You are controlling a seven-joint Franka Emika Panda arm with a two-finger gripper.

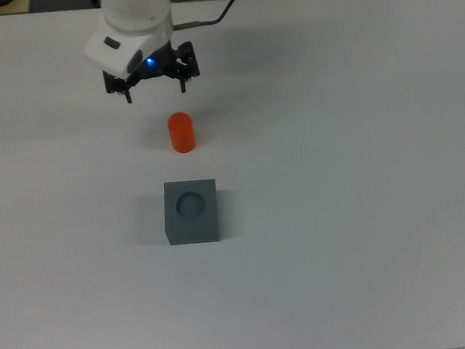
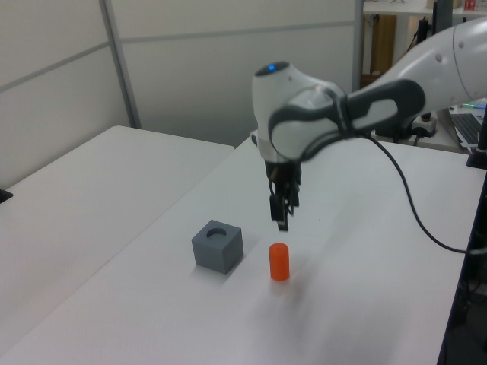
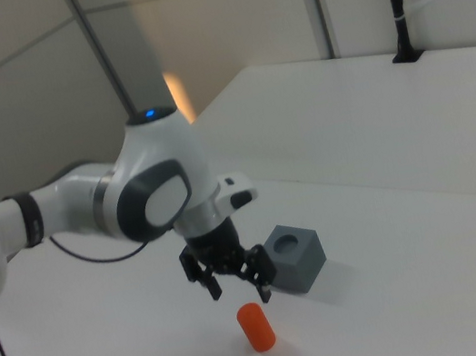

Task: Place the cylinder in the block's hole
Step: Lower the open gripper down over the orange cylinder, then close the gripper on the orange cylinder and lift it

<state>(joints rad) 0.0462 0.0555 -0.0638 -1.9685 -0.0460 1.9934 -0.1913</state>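
A Franka arm's gripper [image 1: 155, 82] hangs above a white table [image 1: 363, 213], fingers spread wide and holding nothing, poised short of the orange-red cylinder [image 1: 181, 132], which stands upright and untouched just below it in the top view. The dark grey block [image 1: 192, 212] sits well apart from the cylinder, lower in the top view, its round hole [image 1: 191, 204] facing up and empty. In the right view the fingertips [image 3: 265, 293] hover just above and beside the cylinder's top. The risk from here lies in the approach: the gripper is not centred over the cylinder, and a descent off to one side could let a finger clip the smooth, rounded top and tip it over or send it rolling across the table. A grasp taken off-centre or tilted could also leave the cylinder askew in the fingers, making it likely to catch on the hole's rim rather than slide in.
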